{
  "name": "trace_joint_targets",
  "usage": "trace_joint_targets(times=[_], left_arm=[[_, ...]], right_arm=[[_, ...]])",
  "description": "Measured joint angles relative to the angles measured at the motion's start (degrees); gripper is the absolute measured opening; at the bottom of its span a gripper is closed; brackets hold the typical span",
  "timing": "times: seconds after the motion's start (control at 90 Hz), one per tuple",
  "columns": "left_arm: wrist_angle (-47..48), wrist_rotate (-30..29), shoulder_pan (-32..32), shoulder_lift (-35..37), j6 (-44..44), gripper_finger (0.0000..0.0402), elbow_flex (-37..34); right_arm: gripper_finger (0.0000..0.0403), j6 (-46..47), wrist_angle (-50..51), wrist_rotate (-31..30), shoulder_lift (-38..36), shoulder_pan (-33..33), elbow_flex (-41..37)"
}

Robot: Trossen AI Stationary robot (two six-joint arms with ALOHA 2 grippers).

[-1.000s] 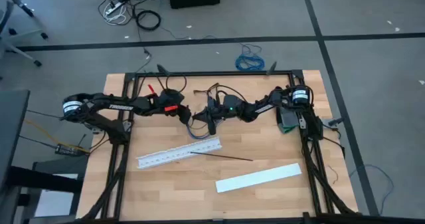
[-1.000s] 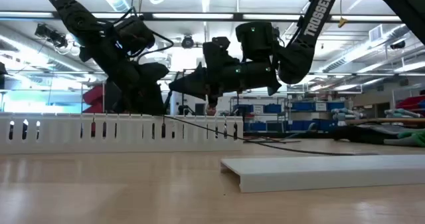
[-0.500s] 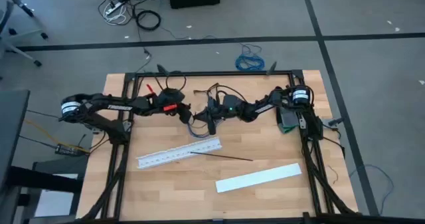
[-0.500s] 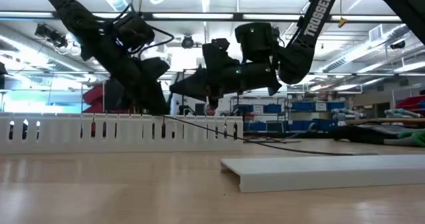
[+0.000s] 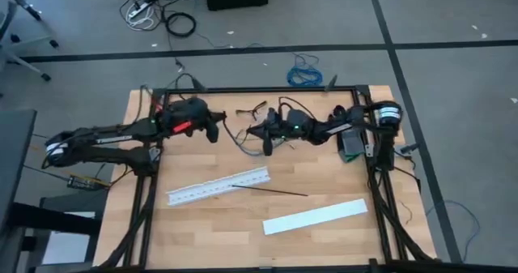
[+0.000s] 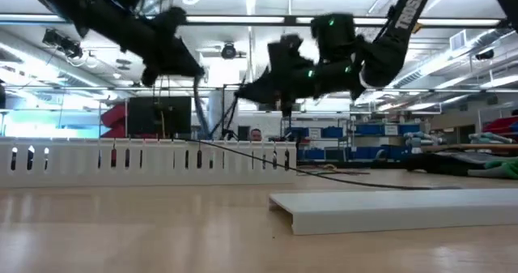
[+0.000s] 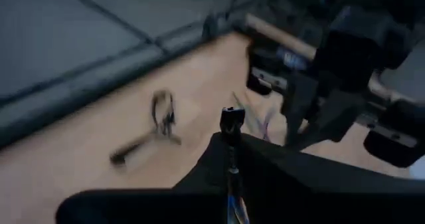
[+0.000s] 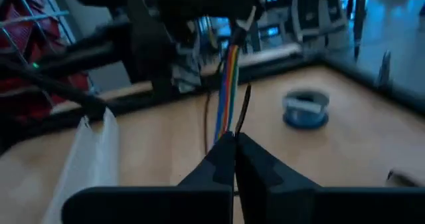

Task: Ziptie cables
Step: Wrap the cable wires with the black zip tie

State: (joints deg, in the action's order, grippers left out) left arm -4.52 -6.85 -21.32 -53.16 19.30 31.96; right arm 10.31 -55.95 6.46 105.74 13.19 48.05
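Above slotted strip (image 5: 217, 185): cables (image 5: 239, 142) between both grippers.

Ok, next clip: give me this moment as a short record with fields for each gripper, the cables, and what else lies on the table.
left gripper: raised over the table's far side, shut on the cables
right gripper: raised facing the left one, shut on the cables
cables: multicoloured bunch hanging slack between both grippers, above the table
white slotted strip: lying on the table, untouched
white flat cover: lying nearer the front
thin dark strand: lying beside the slotted strip
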Motion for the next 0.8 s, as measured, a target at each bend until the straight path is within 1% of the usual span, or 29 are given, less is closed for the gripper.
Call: trace_joint_targets(times=[0.122,0.322,0.411,0.6,0.667,0.8], left_arm=[[0.2,-2.78,-0.02,3.63,-1.97,0.0,1.62],[-0.35,-4.08,-0.04,4.37,-4.46,0.0,6.94],[-0.54,-5.15,-0.04,3.49,-5.91,0.0,8.51],[1.58,-6.83,-0.04,0.77,-6.72,0.0,8.59],[2.81,-7.48,-0.04,-0.27,-6.82,0.0,7.99],[1.46,-8.29,-0.51,-1.16,-7.19,0.0,6.72]], right_arm=[[0.0,-2.41,6.24,-1.19,-6.57,-0.32,-0.15],[0.0,-5.55,16.3,-3.85,-15.16,-0.78,-0.15],[0.0,-6.06,18.78,-4.22,-16.73,-0.76,-0.15],[0.0,-7.48,24.91,-6.71,-18.38,-0.74,-0.15],[0.0,-7.93,27.97,-7.65,-19.2,-0.68,-0.15],[0.0,-8.93,32.33,-9.62,-21.13,-0.59,-0.15]])
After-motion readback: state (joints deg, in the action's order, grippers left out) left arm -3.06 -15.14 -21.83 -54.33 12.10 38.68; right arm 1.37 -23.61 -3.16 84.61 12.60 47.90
